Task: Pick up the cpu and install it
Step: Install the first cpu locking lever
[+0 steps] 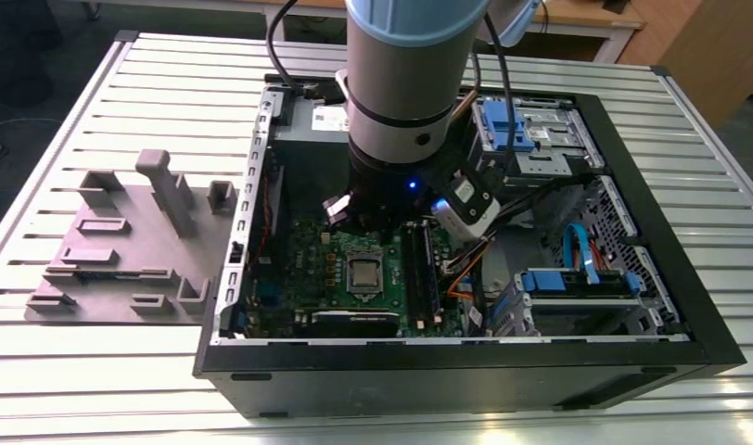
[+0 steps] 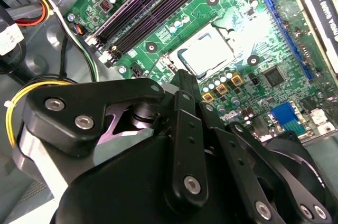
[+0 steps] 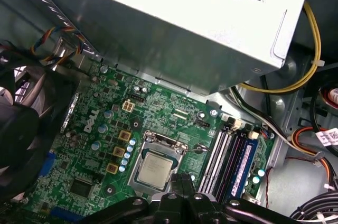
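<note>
Fingers [image 3: 182,182]: pressed together, empty, just above the socket.
CPU: small flat square silvery-grey chip [image 3: 155,171] seated in the green motherboard [image 3: 158,108].
Handling: judged light, stiff, fragile; hold by edges.

The small square silvery-grey cpu [image 3: 155,170] lies flat inside its shiny metal socket frame [image 3: 158,167] on the green motherboard [image 3: 153,118]. From the cpu, the black hand [image 3: 182,188] sits just at five o'clock, its dark fingers pressed together. Long dark memory slots [image 3: 228,161] run at three o'clock. A large silver metal power supply box [image 3: 174,18] looms at twelve o'clock, and a round black fan [image 3: 18,134] sits at nine o'clock.
</note>
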